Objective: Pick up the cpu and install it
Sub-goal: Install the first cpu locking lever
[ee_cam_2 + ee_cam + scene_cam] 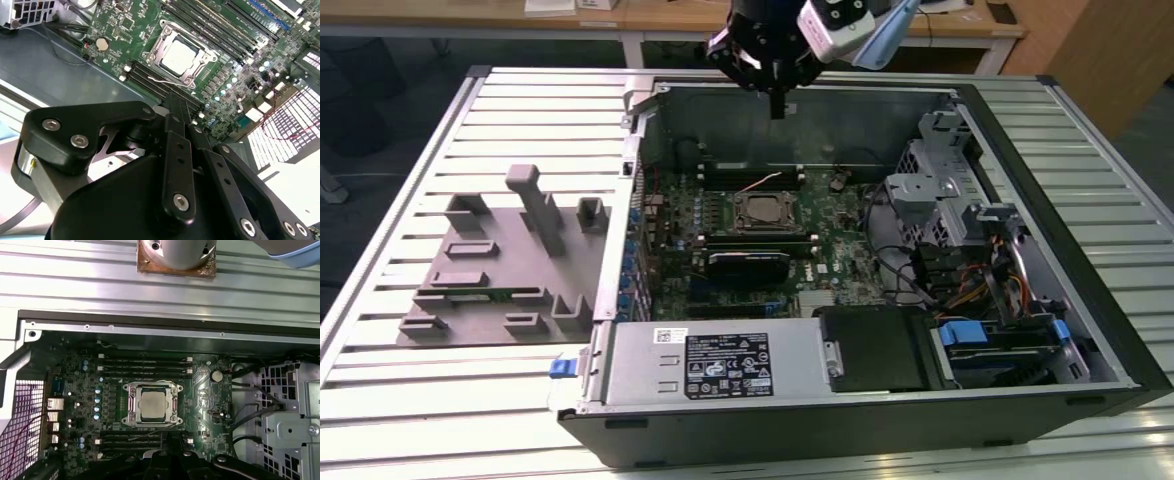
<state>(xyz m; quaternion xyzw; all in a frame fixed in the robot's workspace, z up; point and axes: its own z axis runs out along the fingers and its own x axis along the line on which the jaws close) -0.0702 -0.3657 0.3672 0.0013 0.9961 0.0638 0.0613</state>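
Observation:
The cpu (761, 210) lies flat in the metal-framed socket (761, 228) in the middle of the green motherboard, inside the open computer case. Its pale silver top faces up in both wrist views (175, 54) (153, 405). My gripper (778, 106) hangs above the case's far wall, well above the cpu and apart from it. Its black fingers (176, 130) are pressed together and hold nothing. The socket's frame sits around the chip.
A black finned block (747, 265) sits just in front of the socket. A grey fixture with upright blocks (494, 270) lies at the exterior view's left of the case. A power supply (707, 365) and a drive cage with cables (947, 200) crowd the case.

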